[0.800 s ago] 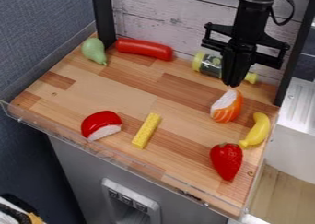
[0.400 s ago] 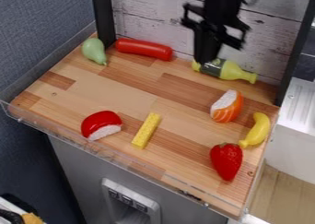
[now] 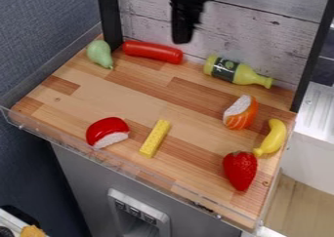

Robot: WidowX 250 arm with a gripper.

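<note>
One black gripper (image 3: 182, 41) hangs near the red sausage (image 3: 153, 51).

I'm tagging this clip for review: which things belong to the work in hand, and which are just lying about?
In hand:
- the hand, above the board's back edge
- the red sausage-shaped toy, seemingly nearest it

Lying about:
- green pear
- yellow-green bottle
- orange-and-white piece
- banana
- strawberry
- yellow stick
- red-and-white piece
</note>
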